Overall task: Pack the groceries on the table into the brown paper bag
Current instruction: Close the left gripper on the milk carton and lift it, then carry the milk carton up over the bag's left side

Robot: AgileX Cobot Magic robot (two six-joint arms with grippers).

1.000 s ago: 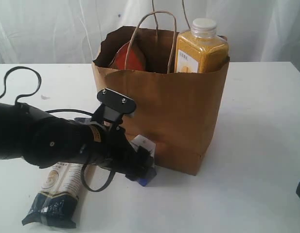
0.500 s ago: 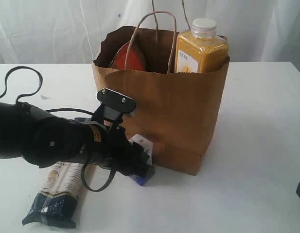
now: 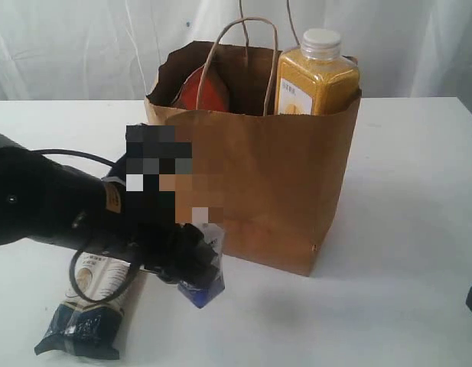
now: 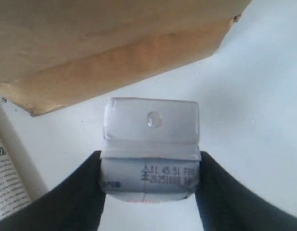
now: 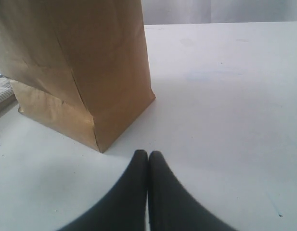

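The carton (image 4: 150,144) is clamped in the left gripper (image 4: 149,174) just beside the foot of the bag (image 3: 266,183), while the right gripper (image 5: 148,156) is seen pressed shut, empty, near the worktop (image 5: 225,96).

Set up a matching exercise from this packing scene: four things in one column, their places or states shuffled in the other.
1 yellow juice bottle
2 small white-blue carton
3 long pasta packet
4 right gripper

A lying on the table
B shut, holding nothing
C standing in the brown paper bag
D clamped in the left gripper

Pairs: 1-C, 2-D, 3-A, 4-B
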